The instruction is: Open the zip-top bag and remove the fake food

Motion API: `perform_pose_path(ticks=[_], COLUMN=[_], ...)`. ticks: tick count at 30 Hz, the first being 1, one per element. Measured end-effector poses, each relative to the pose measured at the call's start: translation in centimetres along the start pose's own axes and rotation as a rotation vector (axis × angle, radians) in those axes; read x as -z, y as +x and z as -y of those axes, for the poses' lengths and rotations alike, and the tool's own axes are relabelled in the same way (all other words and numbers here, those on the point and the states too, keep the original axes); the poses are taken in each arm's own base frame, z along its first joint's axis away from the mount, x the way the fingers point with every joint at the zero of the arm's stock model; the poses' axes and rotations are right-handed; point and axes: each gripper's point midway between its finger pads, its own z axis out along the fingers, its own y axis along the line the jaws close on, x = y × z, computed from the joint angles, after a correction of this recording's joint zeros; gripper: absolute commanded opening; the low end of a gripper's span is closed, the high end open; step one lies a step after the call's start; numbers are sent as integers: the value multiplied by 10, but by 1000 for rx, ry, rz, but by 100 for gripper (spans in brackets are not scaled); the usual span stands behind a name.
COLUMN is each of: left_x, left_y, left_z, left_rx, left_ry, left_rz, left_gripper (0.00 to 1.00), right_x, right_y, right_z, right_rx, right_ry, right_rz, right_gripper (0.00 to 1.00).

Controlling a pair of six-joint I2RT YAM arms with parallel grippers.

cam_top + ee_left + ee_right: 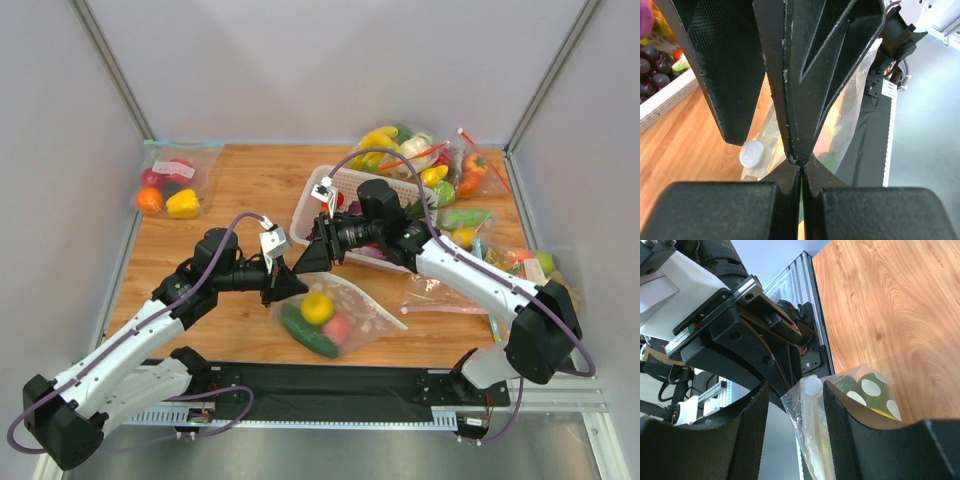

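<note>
Bag [370, 315] soft, slippery, light; food [317, 307] loose inside. Grip thin lip beside zip. Left jaws clamped on lip; right jaws narrow, straddling it.

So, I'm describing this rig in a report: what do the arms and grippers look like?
The left arm and right arm match: white link shells, black joints, a purple cable looping along each, a small whitish block at the wrist. The left gripper and right gripper are black wedges with finely textured finger pads.
</note>
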Motion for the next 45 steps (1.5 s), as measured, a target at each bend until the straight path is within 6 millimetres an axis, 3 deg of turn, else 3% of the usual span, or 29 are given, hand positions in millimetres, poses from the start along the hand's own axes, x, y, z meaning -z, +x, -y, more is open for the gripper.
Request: perform_pose_path(ticks=[13, 26, 30, 39, 45], left_x=[0, 2, 3, 5, 5], left_y=[2, 11, 17, 22, 27], left_z=[0, 1, 0, -1, 0], left_rx=[-3, 11, 25, 28, 15], left_ry=[-7, -8, -16, -33, -48], left_rz=[-7, -40, -61, -82, -102], left_gripper=[0, 0, 0, 0, 0], right_x=[0, -6, -11, -14, -12], right_y=[10, 17, 19, 22, 36], right_z=[7, -8, -6, -2, 8], right_rx=[-13, -15, -35, -13, -17], right_ry=[24, -50, -62, -24, 36], right_rz=[-49, -88, -103, -130, -175], right_gripper=[45, 37, 31, 28, 25])
